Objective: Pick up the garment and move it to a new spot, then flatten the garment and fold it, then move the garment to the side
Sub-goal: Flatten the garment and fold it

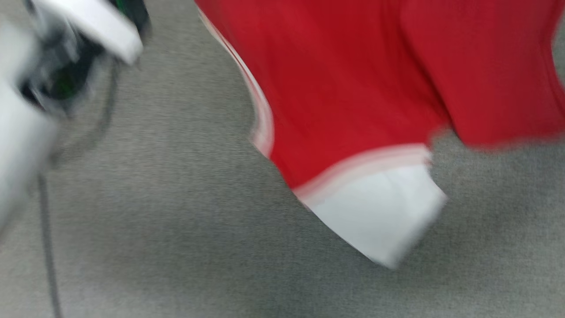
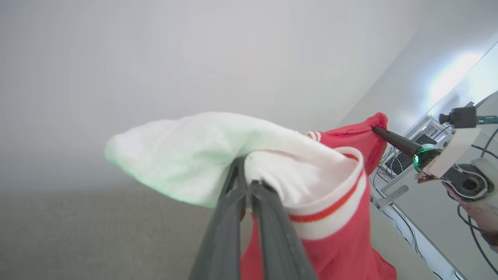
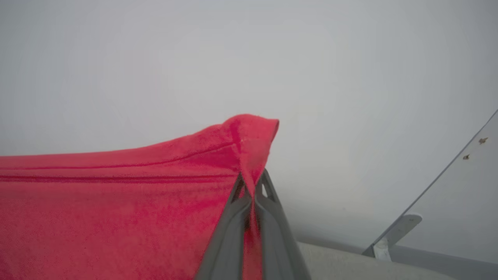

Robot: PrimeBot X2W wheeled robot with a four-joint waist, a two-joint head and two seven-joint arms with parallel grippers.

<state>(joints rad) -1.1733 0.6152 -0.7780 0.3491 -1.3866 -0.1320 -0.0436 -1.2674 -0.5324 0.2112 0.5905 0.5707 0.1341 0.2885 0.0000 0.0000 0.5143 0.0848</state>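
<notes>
Head view: the garment (image 1: 353, 88) hangs over a grey, carpet-like surface (image 1: 154, 229). Its white sleeve is clenched in the left gripper (image 2: 247, 181); the right gripper (image 3: 252, 186) pinches a red corner, before a plain pale wall (image 2: 194, 58). Cables (image 2: 389, 161) tangle far off.

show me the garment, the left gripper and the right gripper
garment (image 1: 353, 88), head view, on its hanging red panel
left gripper (image 2: 246, 173), left wrist view, between fingertips shut on the white sleeve
right gripper (image 3: 252, 179), right wrist view, between fingertips pinching a red corner
</notes>
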